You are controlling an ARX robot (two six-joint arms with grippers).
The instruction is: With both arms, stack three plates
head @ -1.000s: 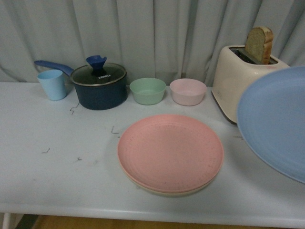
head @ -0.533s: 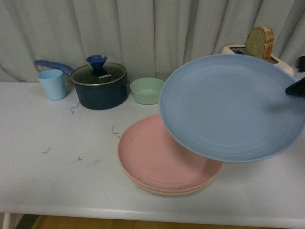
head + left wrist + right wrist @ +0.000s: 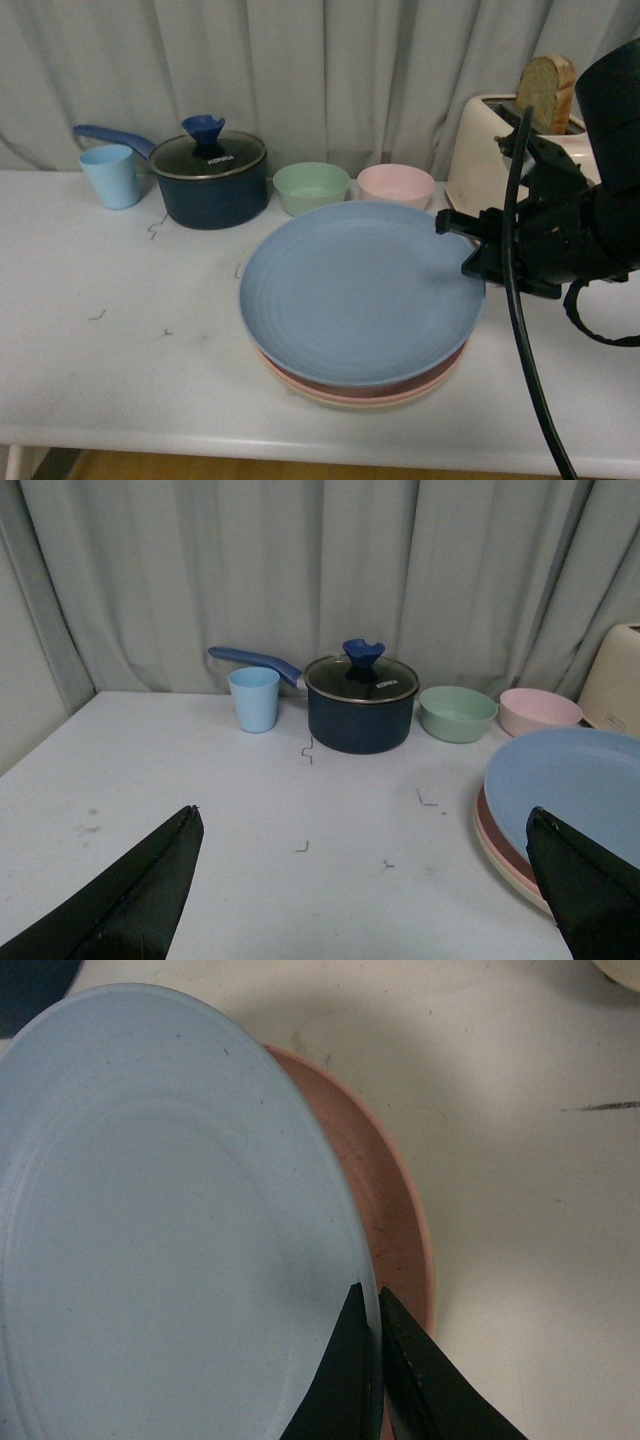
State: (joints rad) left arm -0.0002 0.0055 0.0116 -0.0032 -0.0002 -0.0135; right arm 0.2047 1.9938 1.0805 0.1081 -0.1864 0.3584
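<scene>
blue plate: down from the air, now tilted right over pink plate and beige plate on desk | right hand: pinching blue plate's rim | left hand: wide open, holding nothing | pink bowl: showing again behind

The right arm comes in from the right side of the front view, dark and bulky, with a black cable hanging across it. Its right claw points toward the middle, and its two fingers are drawn almost together, pinching the right rim of the light blue plate. The left claw is level and pointing forward, its two dark fingers spread wide apart.
</scene>
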